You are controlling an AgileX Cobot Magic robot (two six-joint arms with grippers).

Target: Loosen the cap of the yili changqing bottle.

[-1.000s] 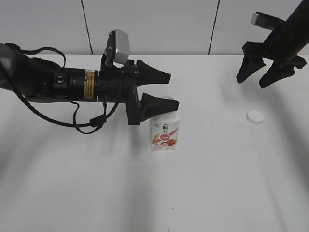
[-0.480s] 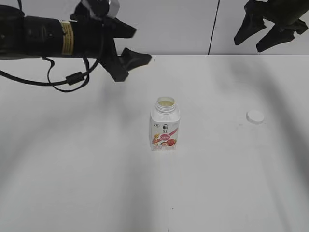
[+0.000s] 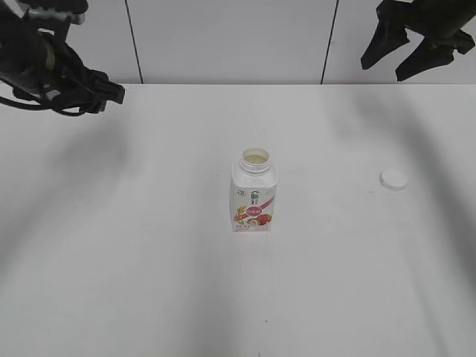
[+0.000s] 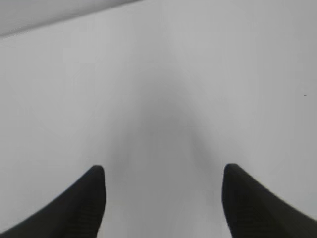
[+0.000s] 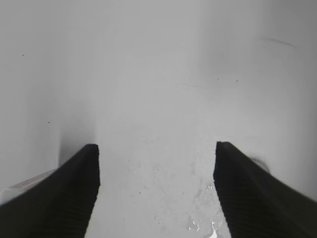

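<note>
While both claws are raised clear and spread with nothing held, the left claw (image 4: 163, 198) at 10 o'clock and the right claw (image 3: 411, 58) at 2 o'clock, the yili changqing bottle (image 3: 253, 192) is seen upright and uncapped at table (image 3: 134, 260) centre, the cap (image 3: 393, 179) lying apart at 3 o'clock.

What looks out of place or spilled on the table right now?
The small round white plastic cap lies on the white table, well right of the squat white plastic bottle with the pink-red label, which stands upright with its neck open. The right wrist view shows a few small wet-looking specks on the table; nothing else stands out.
</note>
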